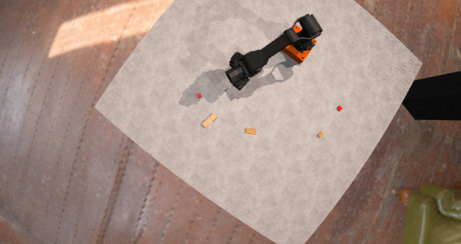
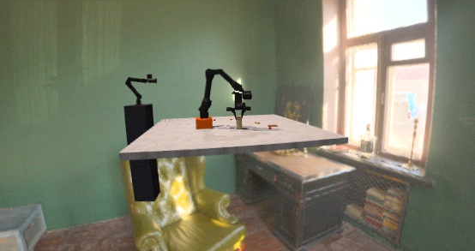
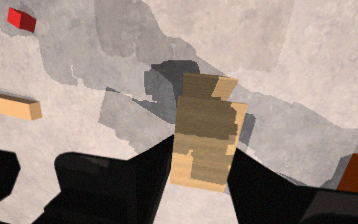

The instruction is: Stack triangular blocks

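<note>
Two small red cubes are seen on the grey table top (image 1: 291, 184); one (image 1: 199, 96) lies toward the left, the other (image 1: 339, 108) well apart toward the right; a small orange block (image 1: 320, 135) lies near the right-hand cube; a flat tan bar (image 1: 209, 120) and a shorter orange-tan piece (image 1: 250, 131) lie between them. A yellow leather armchair (image 2: 189, 215) is placed beside the table; a dark desk (image 2: 300, 185) stands beside it, below a bright window (image 2: 386, 69); a black pedestal (image 2: 139, 151) is set at the table's corner.

Held block (image 3: 205, 132) lower end hidden between pincer (image 3: 200, 175) fingers.
</note>
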`<state>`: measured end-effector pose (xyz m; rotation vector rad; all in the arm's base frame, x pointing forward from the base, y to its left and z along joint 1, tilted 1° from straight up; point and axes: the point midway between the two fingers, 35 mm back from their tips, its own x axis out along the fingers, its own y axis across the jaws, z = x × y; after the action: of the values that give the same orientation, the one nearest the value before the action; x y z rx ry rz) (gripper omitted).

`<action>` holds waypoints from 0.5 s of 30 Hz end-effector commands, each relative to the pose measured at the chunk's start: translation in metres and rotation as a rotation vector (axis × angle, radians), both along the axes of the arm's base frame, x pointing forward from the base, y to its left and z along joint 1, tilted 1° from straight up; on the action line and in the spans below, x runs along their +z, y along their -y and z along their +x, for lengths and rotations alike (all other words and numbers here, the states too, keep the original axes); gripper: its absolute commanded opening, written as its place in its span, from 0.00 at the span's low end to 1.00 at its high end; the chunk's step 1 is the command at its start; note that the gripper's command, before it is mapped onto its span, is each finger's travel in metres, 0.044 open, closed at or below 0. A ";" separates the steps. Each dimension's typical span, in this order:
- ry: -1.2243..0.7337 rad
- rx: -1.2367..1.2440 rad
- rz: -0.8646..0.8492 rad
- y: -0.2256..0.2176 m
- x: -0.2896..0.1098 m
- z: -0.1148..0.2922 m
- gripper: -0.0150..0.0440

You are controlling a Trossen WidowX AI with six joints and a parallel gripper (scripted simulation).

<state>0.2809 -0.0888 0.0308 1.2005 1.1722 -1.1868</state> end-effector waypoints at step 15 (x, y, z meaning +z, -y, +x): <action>0.006 0.008 0.007 -0.001 -0.001 0.000 0.25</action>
<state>0.2811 -0.0885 0.0306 1.2014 1.1734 -1.1804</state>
